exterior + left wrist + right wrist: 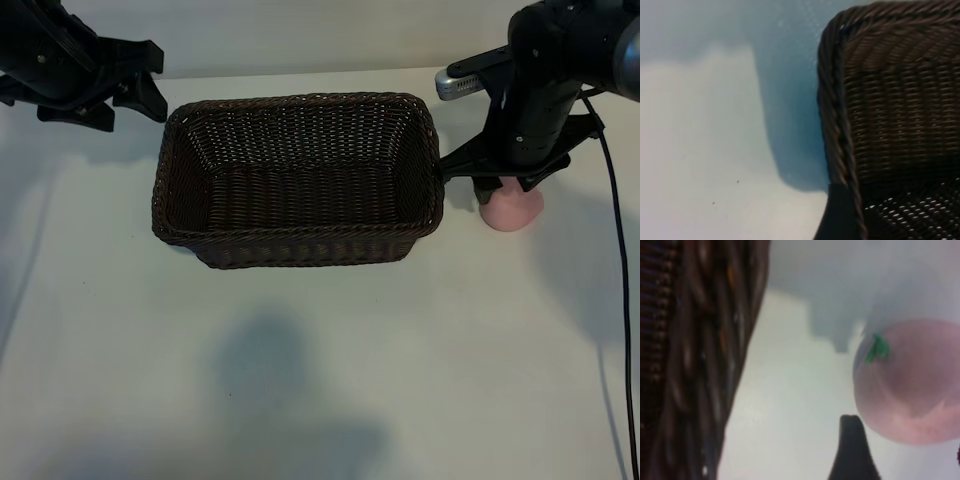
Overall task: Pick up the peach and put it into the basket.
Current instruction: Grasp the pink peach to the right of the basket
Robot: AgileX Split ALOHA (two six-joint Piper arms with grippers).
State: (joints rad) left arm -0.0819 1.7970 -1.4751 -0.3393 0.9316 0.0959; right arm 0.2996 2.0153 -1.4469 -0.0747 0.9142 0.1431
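The peach (514,209) is a small pale pink fruit lying on the white table just right of the basket (297,108), a large dark brown wicker one with nothing in it. My right gripper (508,186) is down over the peach, open. In the right wrist view one dark fingertip (852,440) stands close beside the peach (907,385), whose green stem bit faces the camera, and the other finger only shows at the picture's edge. The basket's wall (700,360) is near. My left gripper (155,80) hangs open at the basket's far left corner, holding nothing.
The left wrist view shows the basket's braided rim (837,125) and bare table beside it. A black cable (620,260) runs down the right side. White table lies in front of the basket.
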